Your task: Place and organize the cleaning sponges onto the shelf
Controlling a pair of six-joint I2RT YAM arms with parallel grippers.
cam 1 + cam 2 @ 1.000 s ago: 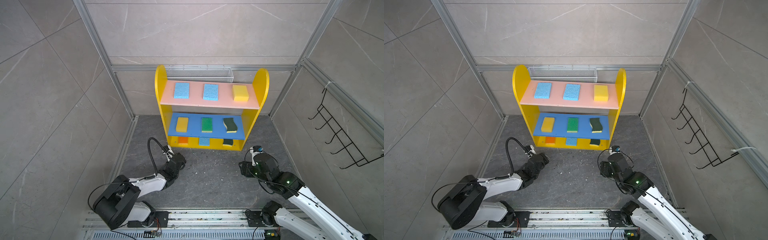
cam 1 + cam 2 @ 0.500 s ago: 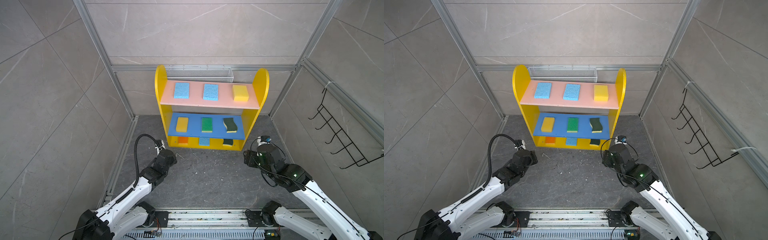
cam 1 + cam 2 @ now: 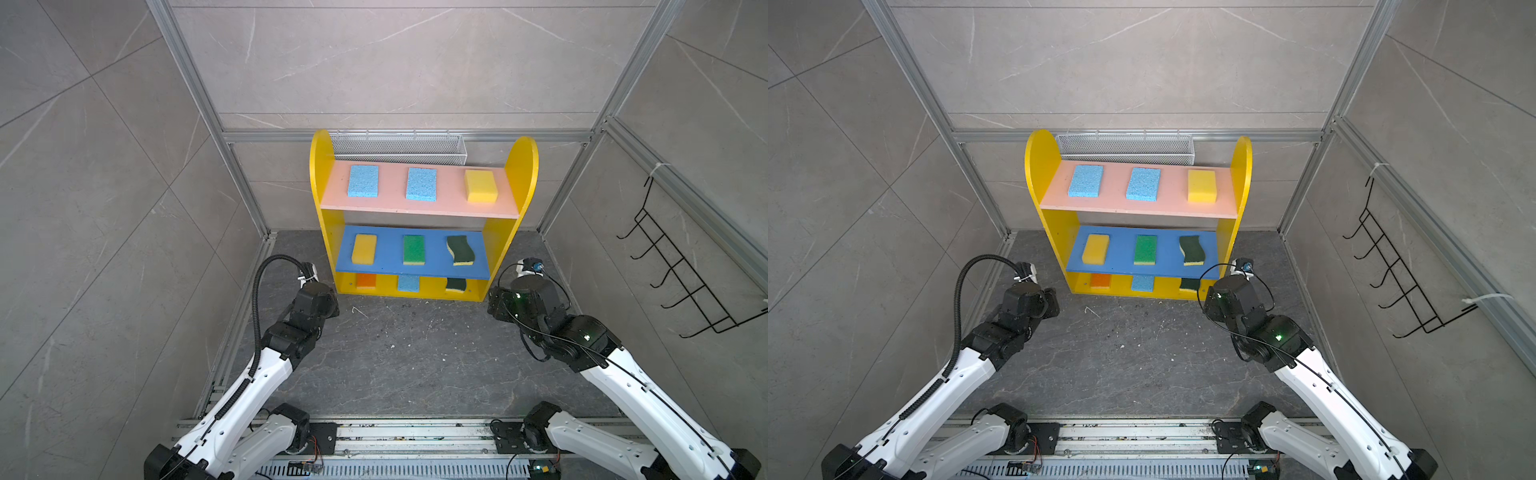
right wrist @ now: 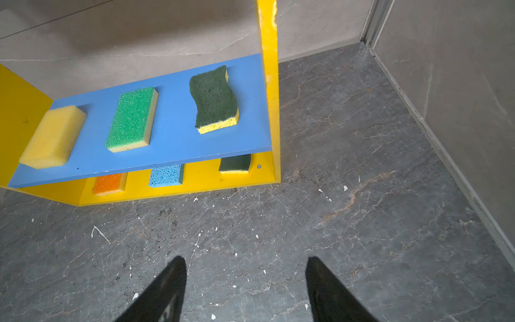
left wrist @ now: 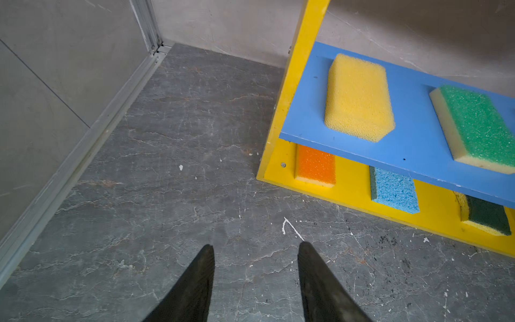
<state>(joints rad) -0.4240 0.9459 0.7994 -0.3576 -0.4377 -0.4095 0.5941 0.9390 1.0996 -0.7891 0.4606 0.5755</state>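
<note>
The shelf stands against the back wall and carries all the cleaning sponges I see. Two light blue sponges and a yellow one lie on its pink board. A yellow, a green and a dark-green wavy sponge lie on the blue board. An orange, a light blue and a dark-green sponge sit on the base. My left gripper hangs open over bare floor off the shelf's left front corner. My right gripper hangs open off the right front corner, holding nothing.
A white mesh basket hangs on the wall behind the shelf's top. A black wire hook rack is fixed to the right wall. Dark stone floor stretches in front of the shelf, with tiled walls close on both sides.
Both arms have stretched out towards the shelf, the left gripper drifting left and back, the right gripper back. The left gripper's jaws have opened.
</note>
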